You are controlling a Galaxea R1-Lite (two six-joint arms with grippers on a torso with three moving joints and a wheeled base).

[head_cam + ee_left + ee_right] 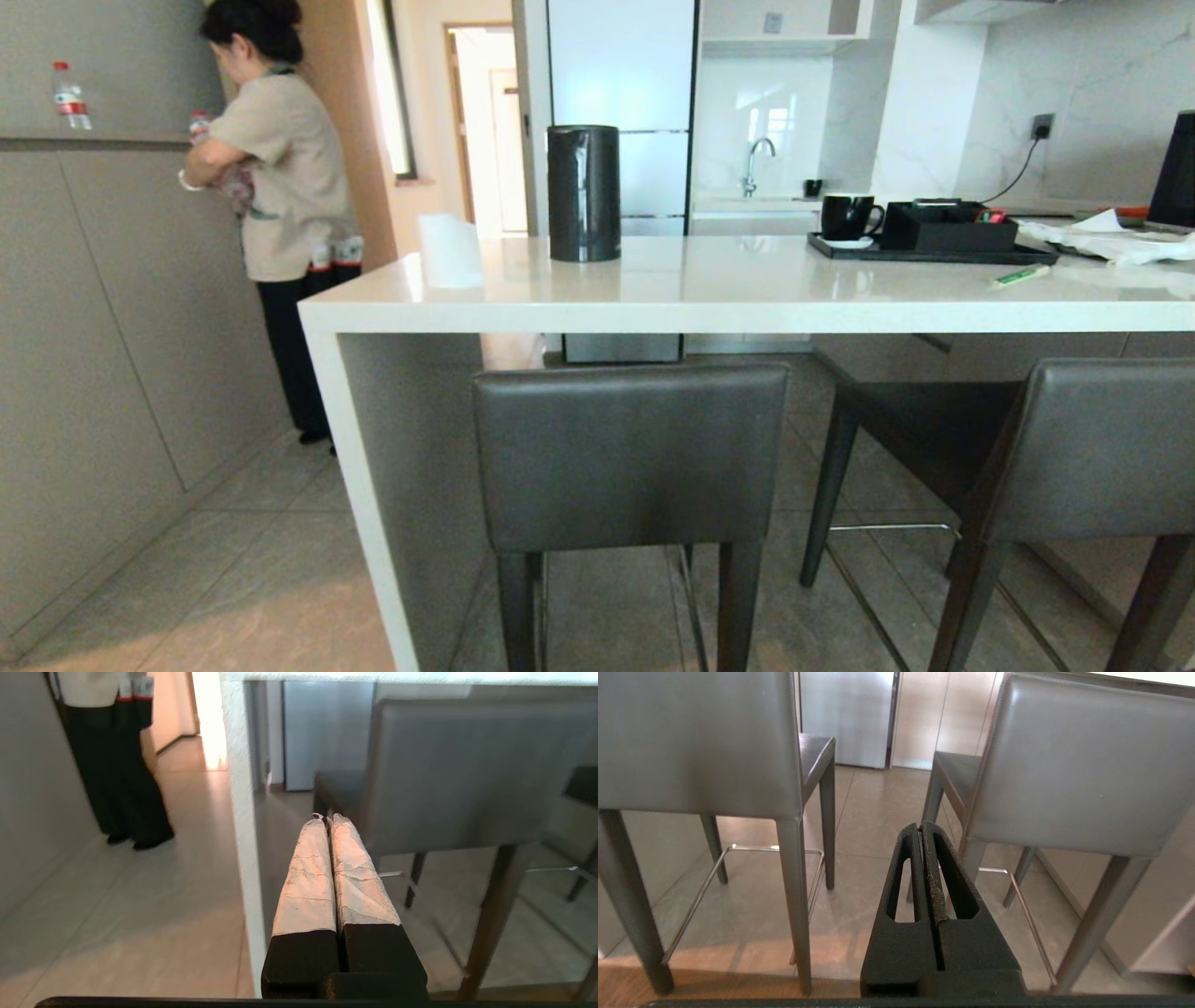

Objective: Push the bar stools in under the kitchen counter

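Two bar stools stand at the kitchen counter (pixel 709 291). The left stool (pixel 630 453) faces square on, its grey backrest just below the counter's edge. The right stool (pixel 1102 448) is turned at an angle, with its dark seat showing. Neither gripper appears in the head view. My left gripper (pixel 327 817) is shut and empty, held in the air short of the left stool's backrest (pixel 467 770), beside the counter's white end panel (pixel 238 788). Also shut and empty, my right gripper (pixel 921 826) points at the gap between the left stool (pixel 696 742) and the right stool (pixel 1083 765).
A person (pixel 280 177) stands at the grey wall cabinets (pixel 112 355), left of the counter's end. On the counter are a black cylinder (pixel 583 191), a black tray (pixel 934 250) with a mug, and papers (pixel 1111 238). Tiled floor (pixel 252 569) lies open at the left.
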